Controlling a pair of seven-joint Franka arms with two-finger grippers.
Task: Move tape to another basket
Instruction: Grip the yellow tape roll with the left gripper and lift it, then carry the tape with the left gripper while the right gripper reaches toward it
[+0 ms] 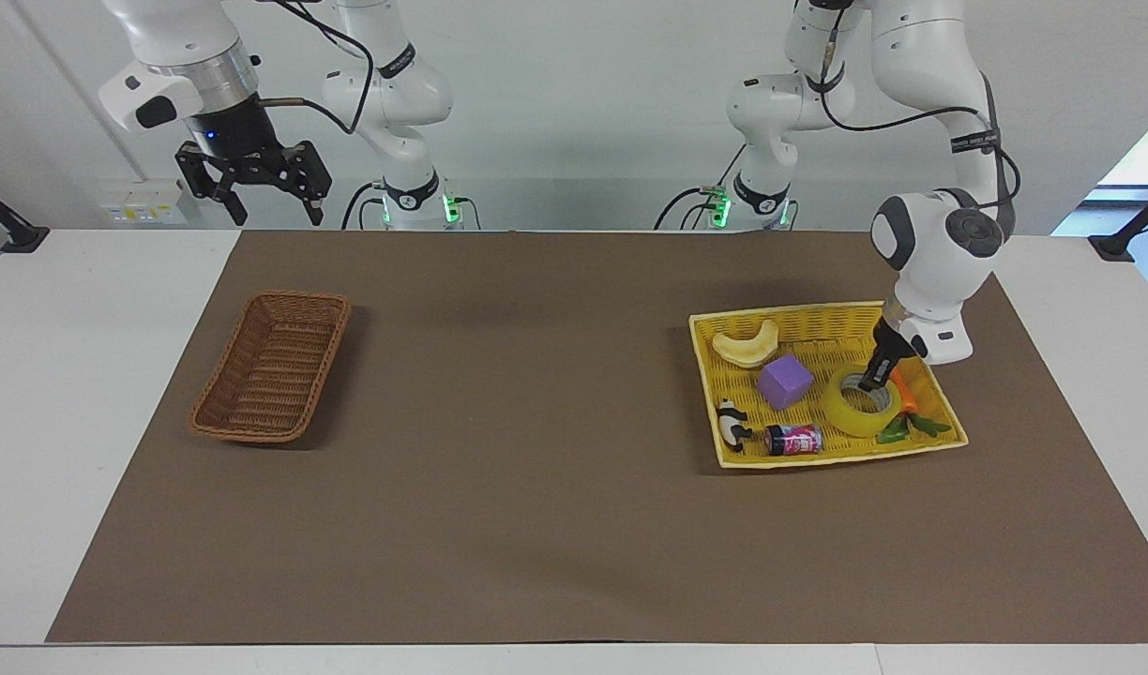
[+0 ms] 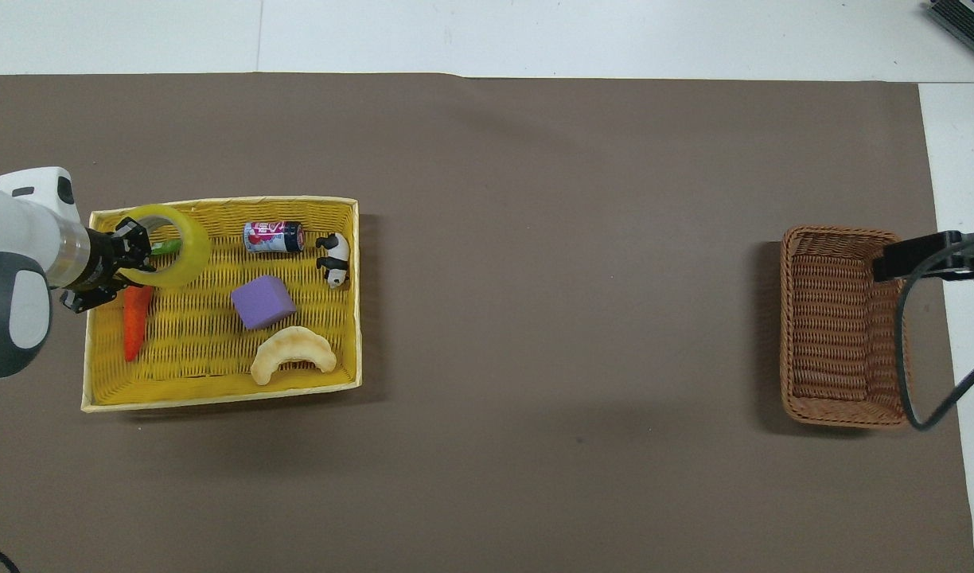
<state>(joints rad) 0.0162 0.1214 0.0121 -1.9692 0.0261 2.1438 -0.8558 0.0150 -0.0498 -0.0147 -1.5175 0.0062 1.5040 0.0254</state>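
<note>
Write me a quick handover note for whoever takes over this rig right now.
Left gripper: shut on the tape, gripping its wall, over the yellow basket at the left arm's end of the table.
Right gripper: open, waiting above the table edge near the brown wicker basket.
Done: tape grasped.
Left: carry it to the brown wicker basket, release.

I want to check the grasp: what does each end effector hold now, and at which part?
The left end effector grips the tape roll by its wall, one finger inside the core. The right end effector is open, holding nothing.
</note>
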